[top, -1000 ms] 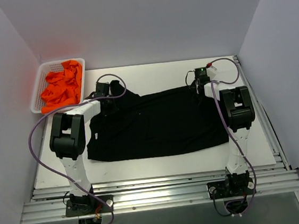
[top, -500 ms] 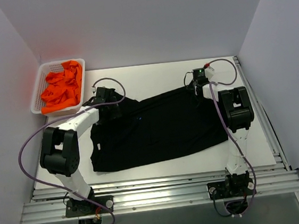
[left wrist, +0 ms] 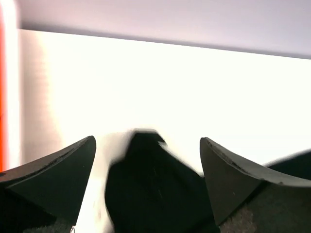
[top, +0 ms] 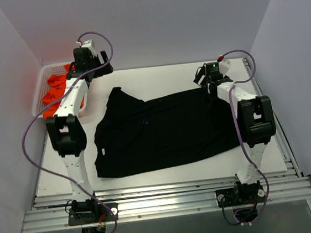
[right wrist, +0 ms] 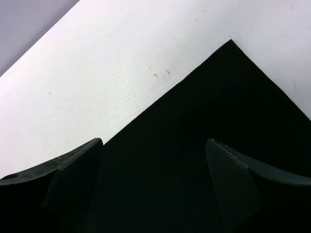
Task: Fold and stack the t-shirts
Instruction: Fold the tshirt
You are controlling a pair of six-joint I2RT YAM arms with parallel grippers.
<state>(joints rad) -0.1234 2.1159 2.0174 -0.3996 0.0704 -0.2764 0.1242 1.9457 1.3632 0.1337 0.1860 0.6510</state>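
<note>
from the top camera i see the black t-shirt (top: pixel 162 129) spread flat across the middle of the white table (top: pixel 162 77). its long side runs left to right, and one pointed part sticks out toward the far left. a tiny light-blue mark (top: pixel 145 122) shows on the cloth, left of centre.

the left gripper (left wrist: pixel 147 141) is raised high over the far left corner, close to the white basket (top: pixel 37 100). on its wrist camera the fingers (left wrist: pixel 63 170) are spread wide with nothing between them. the shirt's pointed part shows below the gap, blurred and well under the tips.

the right gripper (right wrist: pixel 154 141) sits over the shirt's far right corner. its fingers (right wrist: pixel 73 170) are wide apart too, and no cloth is pinched. the shirt's straight edge and corner lie flat on the table below them. i cannot tell whether the tips touch the cloth.

the orange t-shirts (top: pixel 54 94) sit crumpled in the basket at the far left, partly hidden behind the left arm, well apart from the black one.
</note>
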